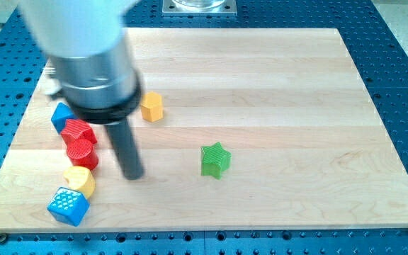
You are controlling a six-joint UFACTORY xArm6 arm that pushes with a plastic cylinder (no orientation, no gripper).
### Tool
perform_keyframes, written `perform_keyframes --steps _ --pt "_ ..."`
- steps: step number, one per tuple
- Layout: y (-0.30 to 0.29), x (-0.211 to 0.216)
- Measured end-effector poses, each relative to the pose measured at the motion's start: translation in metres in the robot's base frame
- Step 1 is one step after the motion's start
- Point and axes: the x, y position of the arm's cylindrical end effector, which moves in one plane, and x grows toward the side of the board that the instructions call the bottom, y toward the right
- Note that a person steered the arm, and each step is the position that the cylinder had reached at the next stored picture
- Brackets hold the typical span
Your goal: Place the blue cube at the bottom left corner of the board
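The blue cube (69, 206) with a dotted top lies near the bottom left corner of the wooden board (275, 78). My tip (133, 175) rests on the board to the right of and above the cube, apart from it. A yellow block (80, 180) touches the cube's upper right. Above it are a red cylinder (82, 152) and a red block (78, 132). Another blue block (62, 115) is partly hidden behind the arm.
An orange-yellow hexagonal block (151, 107) sits right of the arm's body. A green star block (215, 159) lies near the board's middle. The arm's big grey housing (91, 64) hides the board's upper left. A blue perforated table (402, 85) surrounds the board.
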Motion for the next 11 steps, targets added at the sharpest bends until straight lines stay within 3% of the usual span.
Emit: perform_keyframes --steps 2,8,11 --pt "-0.032 0.071" --pt "-0.112 0.071" --pt "-0.19 0.07"
